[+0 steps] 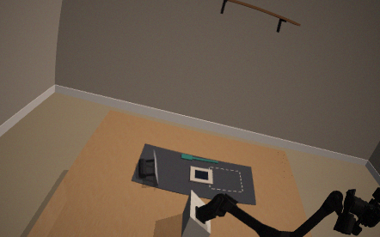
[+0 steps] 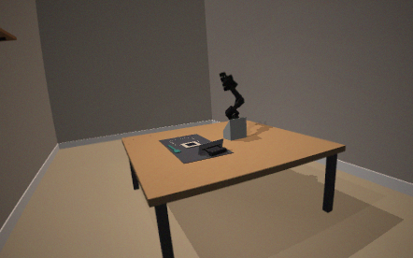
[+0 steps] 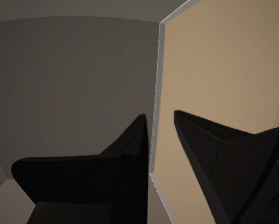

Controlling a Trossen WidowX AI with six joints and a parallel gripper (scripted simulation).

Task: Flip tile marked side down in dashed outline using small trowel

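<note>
Tile, pale with a dark square on its upper face, lies on the gray mat, just below the middle of the top view, its right edge at the left side of the dashed outline. Above it in that frame, apart from it, the green trowel lies along the mat's upper edge, handle to the right. An upright panel with a black object stands at the mat's left end; the arm reaches to the lower right. In the exterior view, tile and trowel are left of center on the table, while the gripper is raised high above the tabletop. Across the wrist view's lower half, its dark fingers stand partly open, with a gap between their tips and nothing held.
</note>
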